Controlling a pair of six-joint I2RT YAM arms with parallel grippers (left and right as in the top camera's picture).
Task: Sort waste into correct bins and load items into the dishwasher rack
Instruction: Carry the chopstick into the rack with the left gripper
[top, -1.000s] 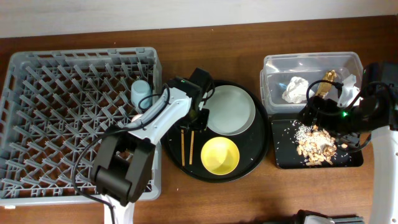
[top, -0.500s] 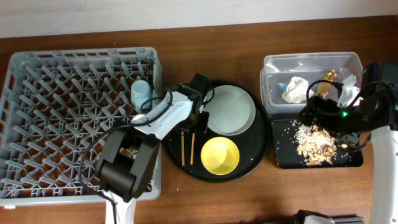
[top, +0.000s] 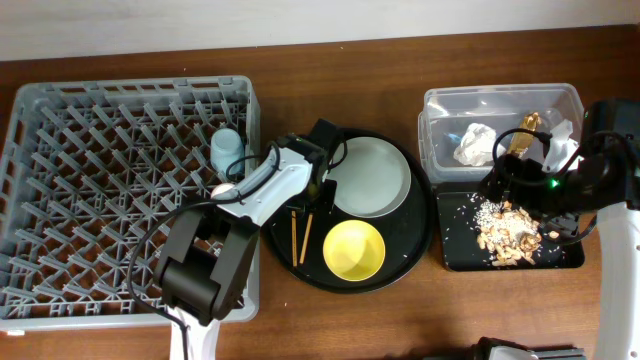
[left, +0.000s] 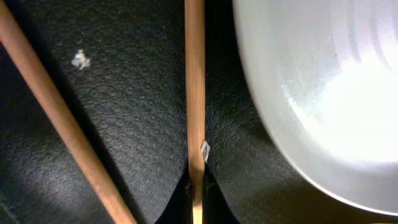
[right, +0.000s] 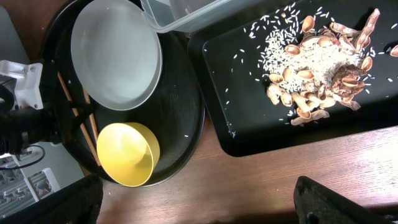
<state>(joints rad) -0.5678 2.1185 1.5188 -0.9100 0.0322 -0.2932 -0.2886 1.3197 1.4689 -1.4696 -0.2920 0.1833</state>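
Brown bench (top: 340, 80), mid-frame: left gripper (left: 196, 198) pinching one chopstick (left: 194, 74) on the tray (left: 124, 93), I'd guess bound for the rack (top: 100, 180) at left; right gripper (right: 199, 208) spread, empty.

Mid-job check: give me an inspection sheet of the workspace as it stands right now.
Surface: brown wooden table.
Job's things: blue cup in the rack; plate, yellow bowl and two chopsticks on the round tray; tissue and gold wrapper in the clear tub; food scraps in the shallow black tray.
Clutter: white crumbs on the round tray.
Grippers: left gripper shut on one chopstick beside the plate; right gripper open, holding nothing.
Cables: black cables loop from the left arm over the rack.
Surroundings: pale wall behind the table.
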